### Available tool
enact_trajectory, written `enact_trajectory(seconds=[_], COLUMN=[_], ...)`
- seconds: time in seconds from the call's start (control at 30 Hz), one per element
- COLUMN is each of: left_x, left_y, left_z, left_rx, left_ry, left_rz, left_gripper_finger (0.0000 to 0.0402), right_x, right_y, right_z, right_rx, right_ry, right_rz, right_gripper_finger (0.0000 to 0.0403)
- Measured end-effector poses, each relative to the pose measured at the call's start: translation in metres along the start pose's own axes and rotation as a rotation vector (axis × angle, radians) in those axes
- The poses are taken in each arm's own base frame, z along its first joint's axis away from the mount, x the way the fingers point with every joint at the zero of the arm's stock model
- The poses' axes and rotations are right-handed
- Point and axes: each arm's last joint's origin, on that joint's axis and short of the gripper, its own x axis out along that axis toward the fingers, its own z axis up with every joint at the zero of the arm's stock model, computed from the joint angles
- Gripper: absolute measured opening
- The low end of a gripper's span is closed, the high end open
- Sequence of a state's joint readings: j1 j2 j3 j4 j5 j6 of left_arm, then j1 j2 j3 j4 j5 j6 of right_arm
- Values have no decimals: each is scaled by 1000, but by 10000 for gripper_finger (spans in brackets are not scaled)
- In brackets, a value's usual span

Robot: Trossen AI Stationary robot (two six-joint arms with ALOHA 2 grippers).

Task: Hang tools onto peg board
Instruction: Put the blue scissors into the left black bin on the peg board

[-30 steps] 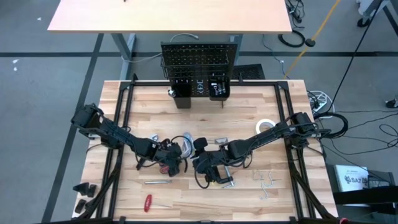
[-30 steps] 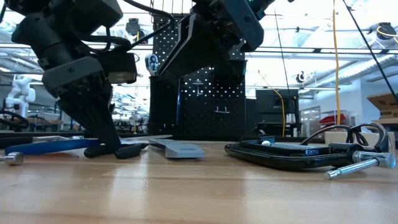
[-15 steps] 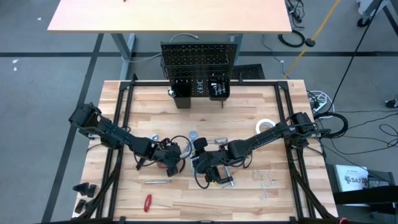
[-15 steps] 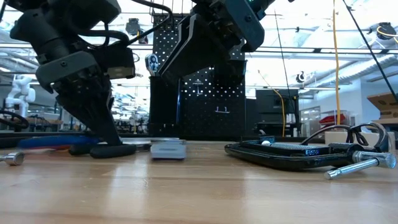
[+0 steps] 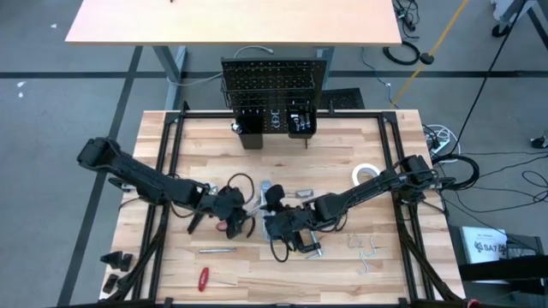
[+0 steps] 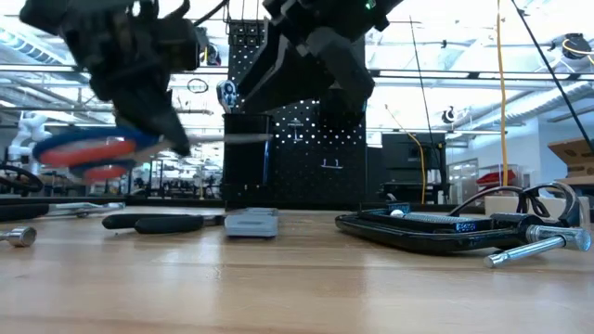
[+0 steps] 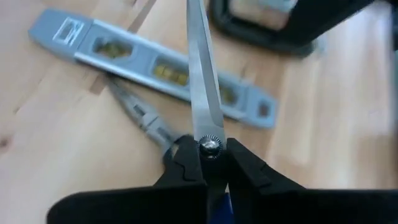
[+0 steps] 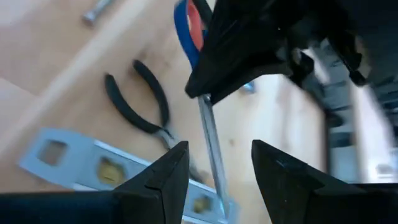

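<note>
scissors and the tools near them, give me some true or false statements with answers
1. The left claw is shut on the scissors. True.
2. The scissors lie flat on the table. False: the low view shows them lifted off it.
3. The level hangs on the peg board. False: it lies on the table.
4. The pliers lie on the table beside the level. True.
5. The right claw holds the pliers. False: it is open and empty.
</note>
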State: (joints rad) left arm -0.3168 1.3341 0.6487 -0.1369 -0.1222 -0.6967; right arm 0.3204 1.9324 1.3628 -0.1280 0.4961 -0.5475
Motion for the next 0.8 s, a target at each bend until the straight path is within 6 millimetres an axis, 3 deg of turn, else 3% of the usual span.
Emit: enact_trajectory(seconds=[0.2,0.8], left_x=[-12,-11], left_y=[3,-2], left_z=[10,19], left_rx=[-60,-100], left_ry=[-47,-84], left_rz=[-39,-156], left_gripper_finger=[20,29], right_x=[-3,5], right_y=[2,-1], right_z=[4,-2], right_rx=[-86,-101], right_ry=[13,54], right_rz=[-68,-101], right_gripper_finger=[166,166])
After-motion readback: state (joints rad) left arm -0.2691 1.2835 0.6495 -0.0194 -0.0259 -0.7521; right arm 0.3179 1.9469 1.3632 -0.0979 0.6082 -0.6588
